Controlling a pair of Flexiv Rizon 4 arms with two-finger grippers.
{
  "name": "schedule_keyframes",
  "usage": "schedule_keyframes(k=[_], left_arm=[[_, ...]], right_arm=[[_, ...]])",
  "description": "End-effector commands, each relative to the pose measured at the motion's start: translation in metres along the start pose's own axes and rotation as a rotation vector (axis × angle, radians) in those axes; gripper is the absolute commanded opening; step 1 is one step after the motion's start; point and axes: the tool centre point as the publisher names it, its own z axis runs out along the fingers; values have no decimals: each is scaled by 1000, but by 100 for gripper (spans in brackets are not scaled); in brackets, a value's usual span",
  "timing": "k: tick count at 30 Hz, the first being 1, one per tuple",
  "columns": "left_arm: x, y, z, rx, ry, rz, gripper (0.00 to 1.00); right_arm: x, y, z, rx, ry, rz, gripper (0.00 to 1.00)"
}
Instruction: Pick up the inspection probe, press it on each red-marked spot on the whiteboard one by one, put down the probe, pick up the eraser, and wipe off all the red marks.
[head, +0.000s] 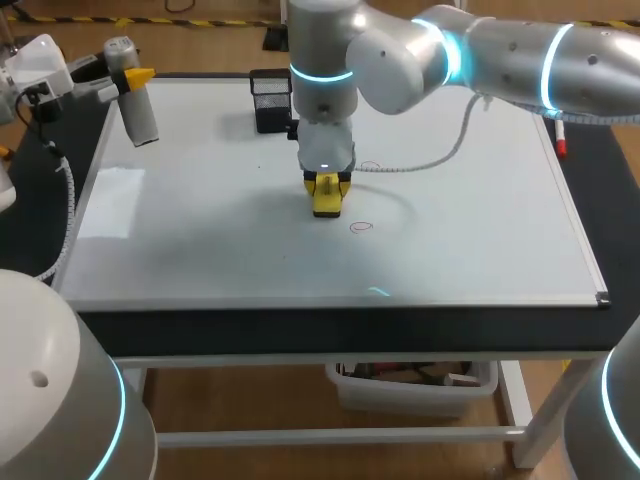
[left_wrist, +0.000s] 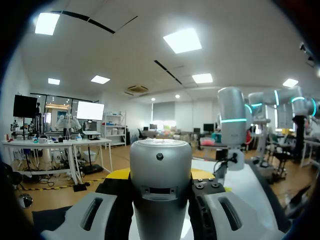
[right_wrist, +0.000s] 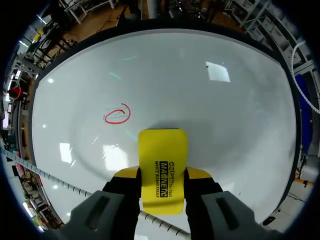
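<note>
My right gripper (head: 327, 186) points down at the middle of the whiteboard (head: 200, 250) and is shut on a yellow eraser (head: 327, 203). In the right wrist view the eraser (right_wrist: 162, 160) sticks out flat on the board between the fingers of the right gripper (right_wrist: 161, 176). A red circle mark (right_wrist: 117, 114) lies just ahead of it and to one side. The red mark (head: 361, 227) also shows in the head view, with a fainter one (head: 370, 166) by the gripper. At the board's far left corner, my left gripper (head: 135, 78) is shut on the silver probe (head: 138, 108). That probe (left_wrist: 160, 180) fills the gap of the left gripper (left_wrist: 161, 174).
A black holder box (head: 270, 101) stands at the board's far edge, behind my right gripper. A white cable (head: 435, 160) hangs over the board from the right arm. A red marker (head: 562, 143) lies at the right edge.
</note>
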Motion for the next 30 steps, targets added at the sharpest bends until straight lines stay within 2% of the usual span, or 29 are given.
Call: schedule_keyframes(k=[1,7,12,17,23,30], left_arm=[[0,0,0,3,-1,2,0],[0,0,0,3,-1,2,0],[0,0,0,3,-1,2,0],[0,0,0,3,-1,2,0],[0,0,0,3,-1,2,0],[0,0,0,3,-1,2,0]], right_arm=[[16,1,2,8,-12,9,0],[20,-2,-8,18,-20,23,0],[23,-5,-26,-10,17,-8,0],[36,-14,-46,2,-17,15,0],[61,-28,-58,35,-39,88,0],[110,-41,-67,58,-60,215,0]])
